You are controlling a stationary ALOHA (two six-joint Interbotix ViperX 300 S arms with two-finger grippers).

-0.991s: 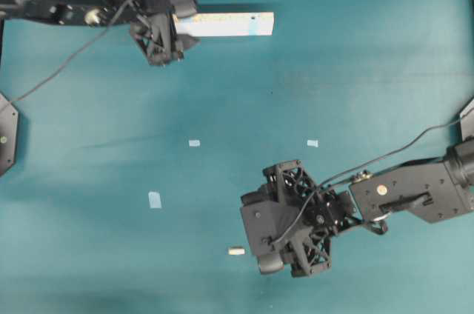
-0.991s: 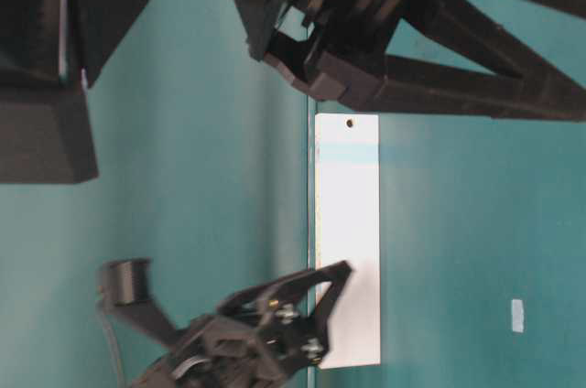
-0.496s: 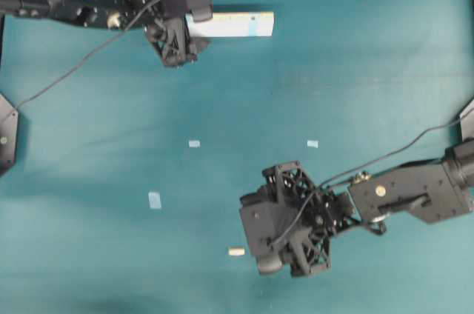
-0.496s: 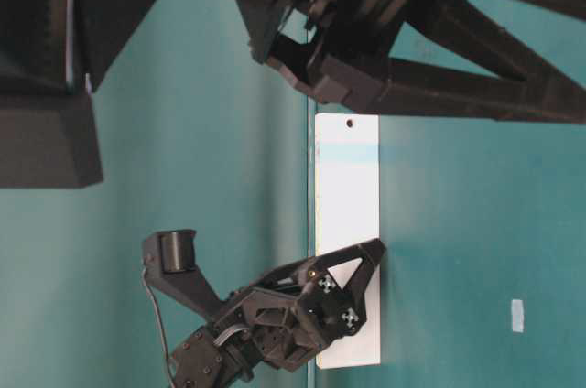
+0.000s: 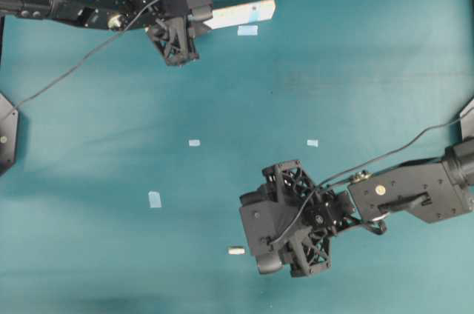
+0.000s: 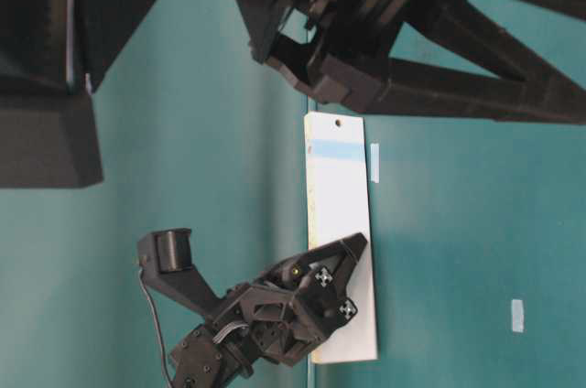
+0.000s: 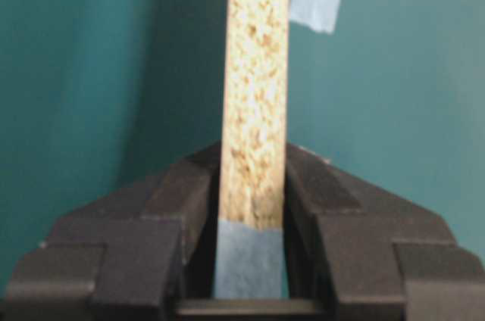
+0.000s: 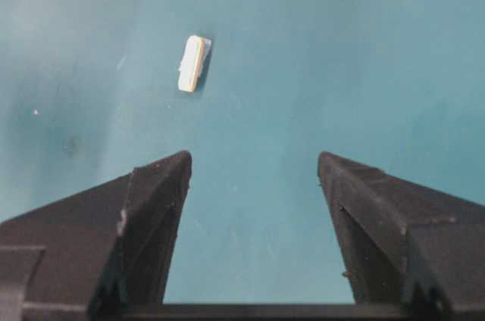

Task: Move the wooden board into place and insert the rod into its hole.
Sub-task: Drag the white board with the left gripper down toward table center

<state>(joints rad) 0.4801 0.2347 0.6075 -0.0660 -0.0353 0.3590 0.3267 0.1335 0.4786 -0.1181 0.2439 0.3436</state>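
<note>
- The left gripper (image 7: 250,207) clamps the wooden board (image 5: 241,14) near the table's (image 5: 355,84) far edge.
- The right gripper (image 8: 254,177) gapes wide above the rod (image 8: 193,63) near the table's front edge.

teal table (image 5: 355,69), plain, some paler glare patches; wooden board (image 5: 241,14) pale whitish face with a light-blue band near its free end and a small dark hole there, edge tan with brown speckles (image 7: 256,109); light-blue tape piece (image 5: 247,30) just beside board; three more pale-blue tape squares (image 5: 154,199) scattered mid-table; rod (image 5: 236,251) whitish cream; left gripper (image 7: 254,257) and right gripper (image 8: 254,207) black; arms black, black cables
</note>
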